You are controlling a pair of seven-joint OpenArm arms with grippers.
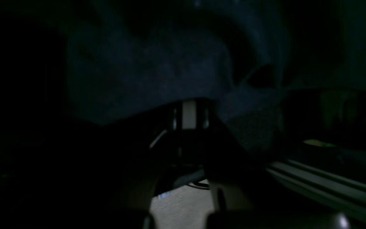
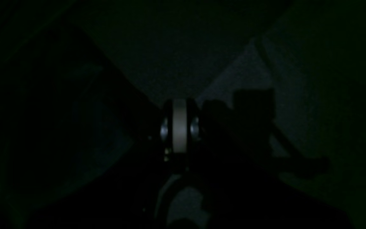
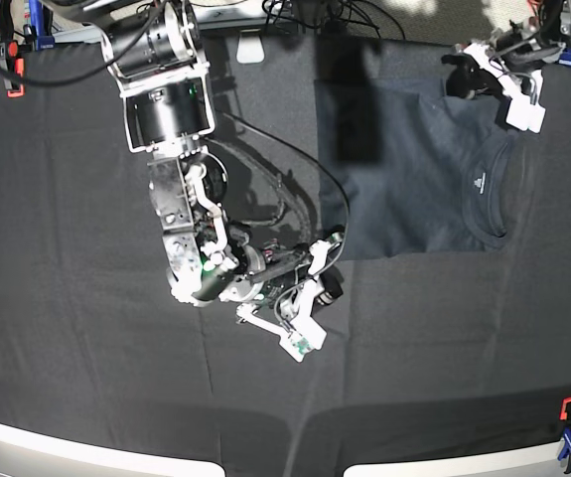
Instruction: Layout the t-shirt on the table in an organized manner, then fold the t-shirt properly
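I saw the t-shirt (image 3: 419, 174) lying partly folded as a dark navy block with a straight lower edge, its neckline and small white label turned toward the left gripper (image 3: 484, 75). That gripper's jaws were together, pinching the t-shirt's upper edge near the collar; in the left wrist view the slightly sheeny cloth bunched right over its fingertips. The right gripper (image 3: 310, 298) had its jaws together on nothing, just off the t-shirt's lower corner. The table (image 3: 67, 348) was matte black fabric, 3 red clamps (image 3: 12, 79) pinning it at the edges.
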